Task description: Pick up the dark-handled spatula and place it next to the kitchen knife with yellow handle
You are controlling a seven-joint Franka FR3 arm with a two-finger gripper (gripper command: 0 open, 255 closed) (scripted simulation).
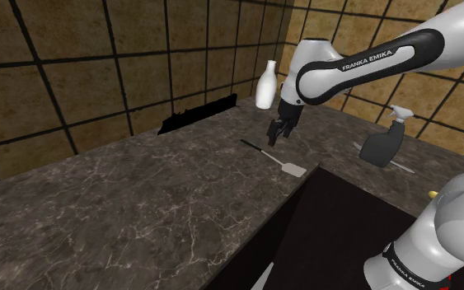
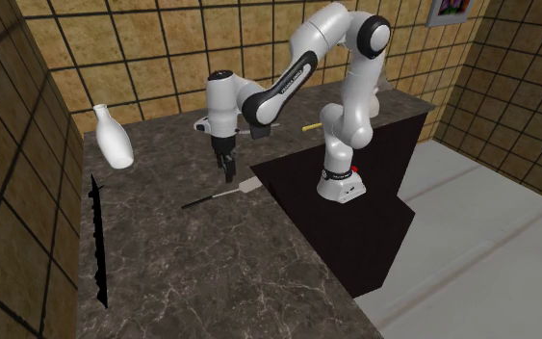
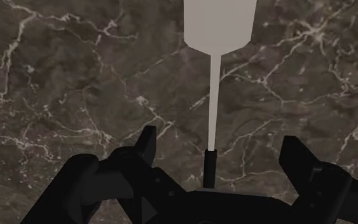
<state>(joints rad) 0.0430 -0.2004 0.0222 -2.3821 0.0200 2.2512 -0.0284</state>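
The spatula [image 1: 273, 157] lies flat on the dark marble counter [image 1: 139, 206], with a thin dark handle and a pale flat blade. It also shows as the spatula [image 2: 222, 195] and the spatula [image 3: 212, 95]. My gripper [image 1: 278, 134] hangs just above its shaft, open and pointing down. In the wrist view the gripper [image 3: 222, 141] has its fingers [image 3: 147, 145] standing apart on either side of the dark handle without touching it. The same gripper [image 2: 227, 174] sits over the spatula's middle. The knife's yellow handle [image 2: 310, 126] peeks out behind the arm, and the yellow handle [image 1: 430, 192] is partly hidden.
A white bottle [image 1: 267, 85] stands at the back near the tiled wall, also seen as the bottle [image 2: 113, 137]. A dark spray bottle [image 1: 384, 140] stands near the knife. A black gap [image 1: 197, 114] runs along the counter's back. The counter's edge drops beside the spatula blade to the dark stand [image 2: 355, 212].
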